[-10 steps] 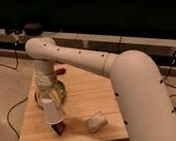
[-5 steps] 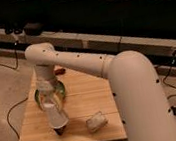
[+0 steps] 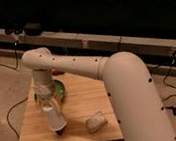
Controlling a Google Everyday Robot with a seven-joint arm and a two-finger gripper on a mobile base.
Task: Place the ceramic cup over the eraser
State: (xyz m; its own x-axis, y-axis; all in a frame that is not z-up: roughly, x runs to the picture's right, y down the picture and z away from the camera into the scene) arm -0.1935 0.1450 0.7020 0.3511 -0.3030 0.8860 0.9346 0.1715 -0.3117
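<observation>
My jaws (image 3: 55, 120) grip one ceramic cup (image 3: 54, 118), low over the bench (image 3: 82, 106).
One green bowl (image 3: 59, 88) at twelve o'clock, one pale pad (image 3: 95, 121) at three.

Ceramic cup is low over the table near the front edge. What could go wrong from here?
1. The gripper holds the ceramic cup right over a small dark thing, probably the eraser. It is mostly hidden, so the cup rim could land on it and tip.
2. This is close to the wooden table front edge, so a nudge could push it off.
3. The pale pad lies close by, and a sideways move might bump it.
</observation>
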